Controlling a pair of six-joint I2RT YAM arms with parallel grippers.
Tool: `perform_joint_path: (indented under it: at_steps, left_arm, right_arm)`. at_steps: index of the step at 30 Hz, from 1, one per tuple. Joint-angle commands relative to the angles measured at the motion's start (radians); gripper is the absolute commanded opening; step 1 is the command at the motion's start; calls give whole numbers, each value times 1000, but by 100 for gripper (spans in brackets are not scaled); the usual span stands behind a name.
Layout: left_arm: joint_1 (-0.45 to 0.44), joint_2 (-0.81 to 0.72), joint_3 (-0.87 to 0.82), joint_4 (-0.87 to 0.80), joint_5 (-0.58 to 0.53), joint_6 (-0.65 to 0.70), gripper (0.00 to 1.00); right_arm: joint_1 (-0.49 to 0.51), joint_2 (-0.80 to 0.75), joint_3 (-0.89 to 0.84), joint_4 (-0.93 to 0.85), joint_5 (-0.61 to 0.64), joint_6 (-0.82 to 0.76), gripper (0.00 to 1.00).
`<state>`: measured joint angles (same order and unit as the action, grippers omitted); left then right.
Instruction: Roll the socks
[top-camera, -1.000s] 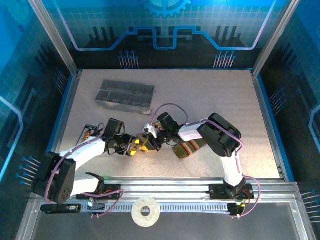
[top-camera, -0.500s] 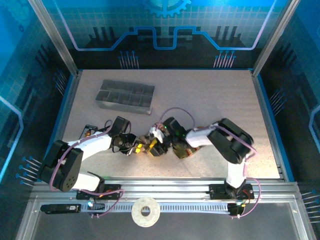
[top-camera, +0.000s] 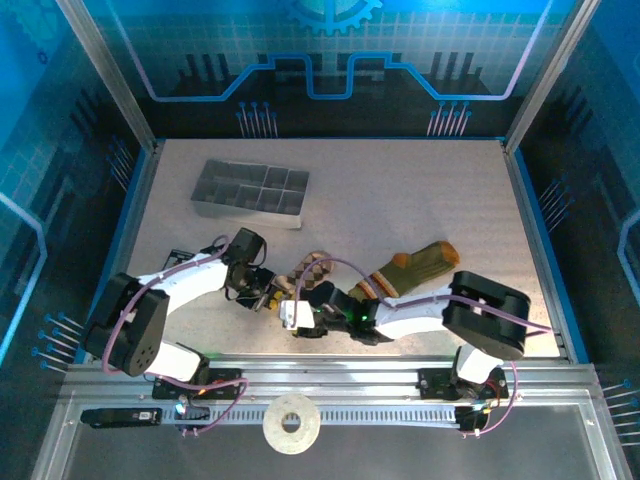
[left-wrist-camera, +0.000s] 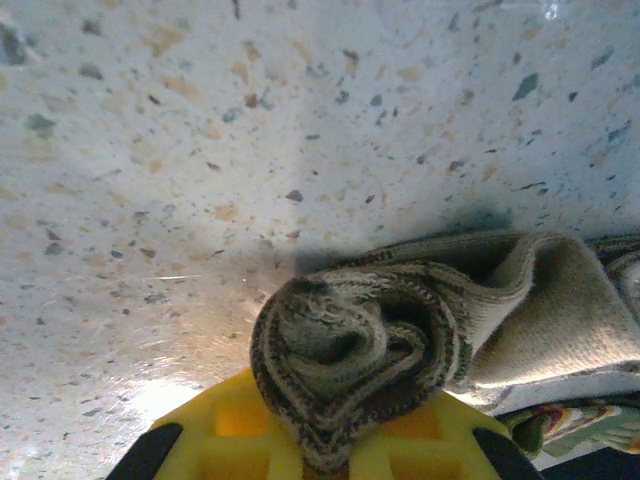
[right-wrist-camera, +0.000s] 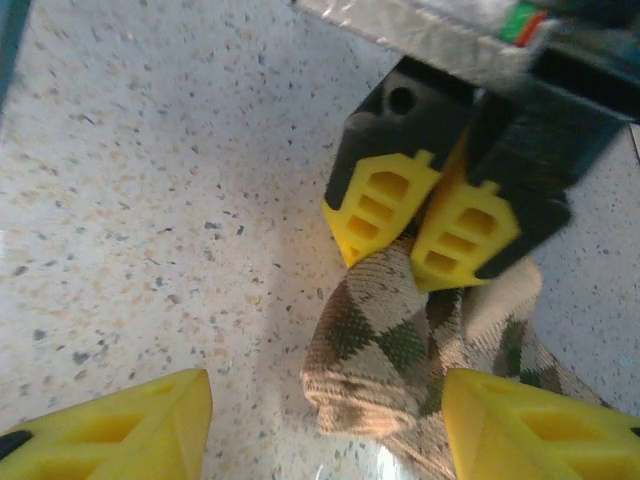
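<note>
Left gripper (right-wrist-camera: 413, 246) is clamping down on the checkered sock (right-wrist-camera: 380, 350), its two yellow fingers (right-wrist-camera: 378, 208) pinching the rolled end between them. Left wrist view is showing that end as a tight coil of knit sitting in the grip, with the looser part of the sock trailing off to the right across the speckled surface. Right gripper (right-wrist-camera: 328, 392) is moving and starting to close, jaws spread wide either side of the same sock and not touching it; it is facing the left gripper head-on from just beside it.

Checkered sock (top-camera: 312, 268) is lying close to the near edge of the tabletop (top-camera: 420, 190), roughly at the middle of that edge. Green sock (top-camera: 420, 265) is lying to its right, stretched on a diagonal, orange toe pointing toward the far right corner and striped cuff end toward the checkered sock. A bit of the striped cuff (left-wrist-camera: 570, 425) is showing just beside the checkered one; whether the two are touching, cannot tell.

Right arm (top-camera: 420, 315) is reaching leftward, low along the near edge and in front of the green sock. Left arm (top-camera: 190, 285) is coming in from the near left corner.

Grey tray (top-camera: 245, 214) with compartments is sitting toward the far left corner, well apart from both socks.
</note>
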<state>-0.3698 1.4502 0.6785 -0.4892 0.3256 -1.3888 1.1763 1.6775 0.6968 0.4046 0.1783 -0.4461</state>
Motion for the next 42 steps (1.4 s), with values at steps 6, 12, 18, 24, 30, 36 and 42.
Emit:
perform_joint_path:
  at_steps: [6,12,18,24,30,36,42]
  left_arm:
    - [-9,53,-11,-108,-44,-4,3]
    - [-7,49,-8,-103,-34,-6,3]
    - [21,2,-7,-100,-7,-20,27]
    - [141,-110,12,-98,32,-19,66]
    - [181,-133,42,-69,60,34,71]
    - [162,-122,-20,63,124,40,60]
    - [77,-48,-22,155,124,51,55]
  right_arm:
    - [26,153,128,25,164,-118,48]
    - [9,218,135,-17,183,-85,26]
    - [-41,212,122,-105,76,16,2]
    - [-130,211,107,-193,-159,163,0]
    - [-227,236,80,-188,-394,301,0]
    - [-349,304,58,-127,-608,474,0]
    - [-423,389,73,-102,-753,572,0]
